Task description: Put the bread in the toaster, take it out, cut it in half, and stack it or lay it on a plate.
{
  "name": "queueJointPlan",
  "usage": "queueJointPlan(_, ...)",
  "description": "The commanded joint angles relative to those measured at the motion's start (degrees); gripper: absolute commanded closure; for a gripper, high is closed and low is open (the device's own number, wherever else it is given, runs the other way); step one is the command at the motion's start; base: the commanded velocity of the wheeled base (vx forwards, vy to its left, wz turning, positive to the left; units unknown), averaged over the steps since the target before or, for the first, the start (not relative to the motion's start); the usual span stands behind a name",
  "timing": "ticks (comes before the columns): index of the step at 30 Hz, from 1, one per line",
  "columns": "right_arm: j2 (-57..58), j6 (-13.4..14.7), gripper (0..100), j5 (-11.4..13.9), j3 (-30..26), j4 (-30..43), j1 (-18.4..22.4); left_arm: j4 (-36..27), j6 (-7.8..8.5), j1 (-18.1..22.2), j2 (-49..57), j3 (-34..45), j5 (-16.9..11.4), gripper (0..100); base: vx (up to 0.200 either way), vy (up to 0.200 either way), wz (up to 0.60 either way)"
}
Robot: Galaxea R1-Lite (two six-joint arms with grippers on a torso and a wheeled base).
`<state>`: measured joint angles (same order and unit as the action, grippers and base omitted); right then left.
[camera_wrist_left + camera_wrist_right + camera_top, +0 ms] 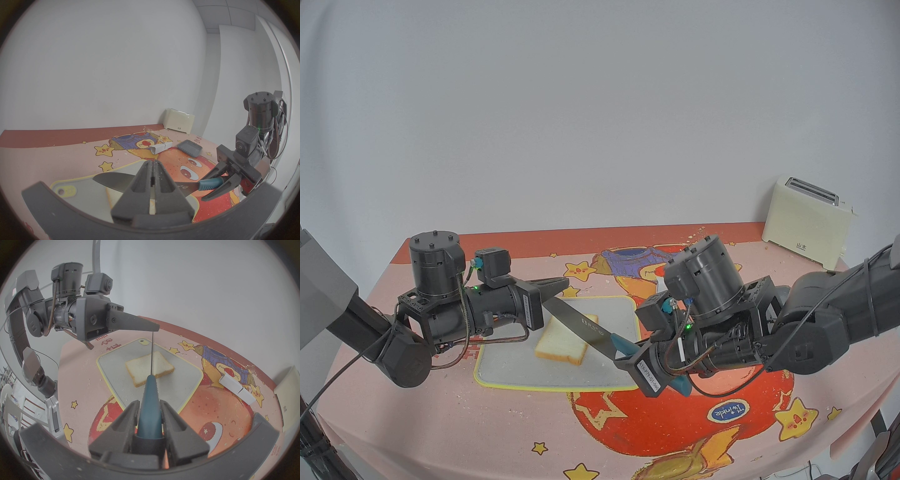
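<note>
1. Right gripper is clamped on the teal-handled steel knife.
2. Its blade runs edge-down over the middle of the square white bread slice, which lies on the grey, yellow-rimmed cutting board.
3. Left gripper, fingers together, sits at the blade tip.

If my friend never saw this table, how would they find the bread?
Look at the table with the pink cartoon cloth, then at the pale cutting board with a yellow edge near its middle. The bread is the one square white slice with a tan crust lying flat on that board, right where the knife in the right tool crosses over it.
</note>
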<state>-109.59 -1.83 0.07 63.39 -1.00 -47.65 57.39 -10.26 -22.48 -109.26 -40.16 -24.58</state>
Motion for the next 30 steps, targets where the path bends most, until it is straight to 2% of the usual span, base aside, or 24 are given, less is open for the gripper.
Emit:
queueJointPlan(1, -0.4, 0.0, 100, 0.0, 0.5, -0.1, -0.1, 0.0, -0.02, 0.1, -2.4, -0.9, 0.1, 100, 0.0, 0.0, 0.0)
queueJointPlan(20, -1.3, 0.0, 100, -0.1, 0.6, -0.3, -0.2, 1.3, 0.16, -0.1, -6.2, -0.4, 0.1, 100, 0.0, 0.0, 0.0)
queueJointPlan(30, -1.4, 0.1, 100, -0.1, 0.6, -0.4, -0.2, 5.7, 0.16, -0.1, -9.5, 0.9, 0.1, 100, 0.0, 0.0, 0.0)
